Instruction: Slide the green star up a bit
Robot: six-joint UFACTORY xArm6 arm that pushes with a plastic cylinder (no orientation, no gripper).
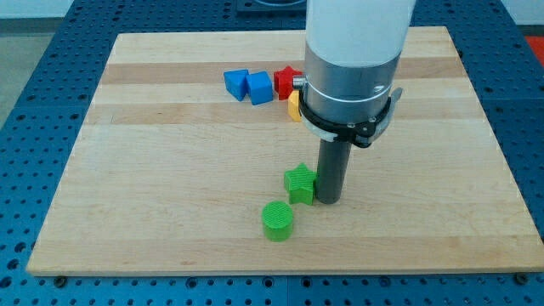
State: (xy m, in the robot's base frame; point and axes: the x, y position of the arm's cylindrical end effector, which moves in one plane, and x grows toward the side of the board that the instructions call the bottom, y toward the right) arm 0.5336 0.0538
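Observation:
The green star lies on the wooden board, a little below the board's middle. My tip rests on the board right beside the star, at its right side, touching or nearly touching it. A green cylinder stands just below and to the left of the star, apart from it.
Near the view's top two blue blocks sit side by side. Right of them are a red block and a yellow block, both partly hidden behind the arm's grey and white body.

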